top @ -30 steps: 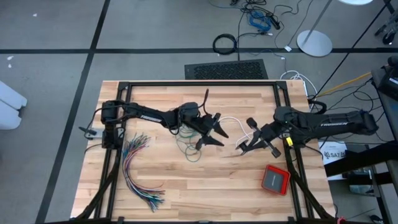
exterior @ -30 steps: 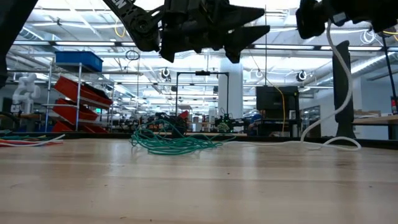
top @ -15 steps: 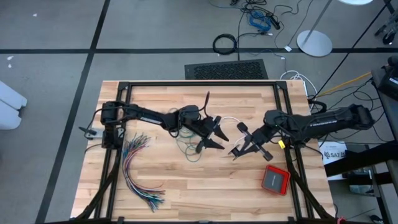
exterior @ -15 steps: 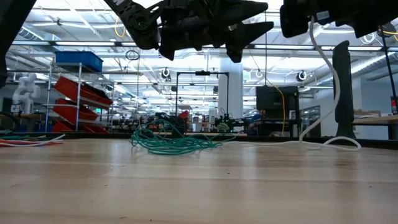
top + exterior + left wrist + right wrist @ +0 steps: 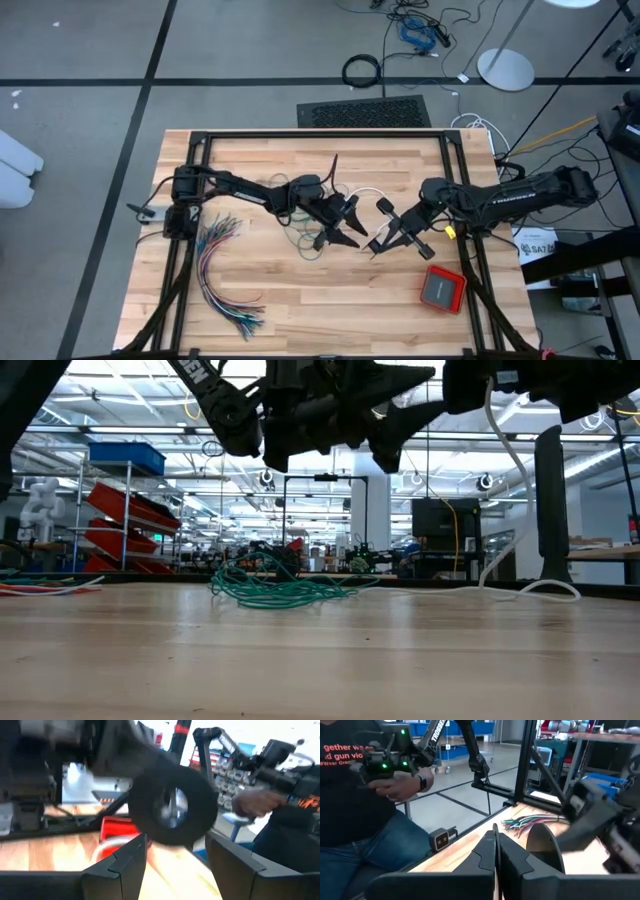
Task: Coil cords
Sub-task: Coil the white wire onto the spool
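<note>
The teal-green cord (image 5: pixel 303 238) lies in a loose tangle (image 5: pixel 280 590) on the wooden table (image 5: pixel 276 321), just below my left arm. My left gripper (image 5: pixel 352 226) hovers level above it with its fingers open (image 5: pixel 175 855) and nothing between them. Facing it close on the right, my right gripper (image 5: pixel 376 245) is shut (image 5: pixel 496 840) on the white cord end (image 5: pixel 495 420). A short white loop (image 5: pixel 368 193) shows on the table between the arms. A thin black strand (image 5: pixel 332 168) runs by my left wrist; what it rests on I cannot tell. My right gripper holds the white cord end up off the table. The strand (image 5: pixel 492 400) drops from the gripper in a slack curve, and its lower part (image 5: pixel 535 592) lies on the table. The gripper's own body hides the spot where the fingers pinch it.
A fanned bundle of many-coloured wires (image 5: pixel 225 275) lies at the near left. A red box (image 5: pixel 442 288) sits near the right edge. A person holding a controller (image 5: pixel 390 765) sits at the near side of the table. Bare wood lies toward the near edge.
My right gripper has moved toward the table's left, closing on my left gripper, and has carried the white cord's hanging stretch with it. My left gripper has sunk a little over the teal tangle and stayed open. The teal cord has not moved.
</note>
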Controlling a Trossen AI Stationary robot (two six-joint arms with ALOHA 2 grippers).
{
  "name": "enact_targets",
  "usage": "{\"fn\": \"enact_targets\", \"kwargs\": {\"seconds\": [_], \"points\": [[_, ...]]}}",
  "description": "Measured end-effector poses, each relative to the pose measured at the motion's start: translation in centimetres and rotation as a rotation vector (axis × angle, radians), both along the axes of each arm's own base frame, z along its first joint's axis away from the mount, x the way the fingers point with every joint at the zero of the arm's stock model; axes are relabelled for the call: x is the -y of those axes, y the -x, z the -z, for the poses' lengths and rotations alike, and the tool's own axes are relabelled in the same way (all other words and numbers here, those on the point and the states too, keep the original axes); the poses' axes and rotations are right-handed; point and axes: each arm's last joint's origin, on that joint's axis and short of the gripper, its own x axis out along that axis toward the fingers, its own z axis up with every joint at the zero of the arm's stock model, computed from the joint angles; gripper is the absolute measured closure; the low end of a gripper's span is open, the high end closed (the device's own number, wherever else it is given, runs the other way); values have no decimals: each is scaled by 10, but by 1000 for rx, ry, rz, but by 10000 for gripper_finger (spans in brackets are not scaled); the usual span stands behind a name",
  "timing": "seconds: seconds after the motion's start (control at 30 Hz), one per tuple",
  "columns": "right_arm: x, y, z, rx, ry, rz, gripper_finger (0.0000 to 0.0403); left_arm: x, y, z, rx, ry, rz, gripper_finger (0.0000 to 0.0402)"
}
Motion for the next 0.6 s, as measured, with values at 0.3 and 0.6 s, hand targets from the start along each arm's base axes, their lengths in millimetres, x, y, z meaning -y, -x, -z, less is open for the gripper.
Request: {"fn": "enact_targets", "kwargs": {"seconds": [0.3, 0.6], "points": [[-1, -4, 3, -7, -5, -20, 403, 4, 0, -1, 15, 1, 48, 194], [0, -4, 2, 12, -5, -19, 403, 11, -3, -8, 45, -8, 69, 194]]}}
